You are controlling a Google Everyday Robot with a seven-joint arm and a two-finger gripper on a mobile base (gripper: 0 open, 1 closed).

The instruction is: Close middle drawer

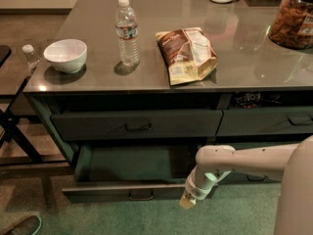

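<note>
Middle drawer (98,193) stands pulled out, low at the near left, green interior exposed. Hand (188,200) is at the drawer front's right end; its grip state cannot be told. Tabletop (244,53) carries a bowl (65,55), a water bottle (127,32) and a snack bag (187,53).

White arm (254,158) extends from the right, elbow bent downward — claw (188,201) hangs low, seemingly pointing floorward

Break-room kitchenette: snack-laden counter (244,58)

Off-white arm (254,158) — rounded elbow (211,156), pale wrist (200,182) — ends in a tan-tipped tool (187,201) beside the middle drawer (112,192).
</note>
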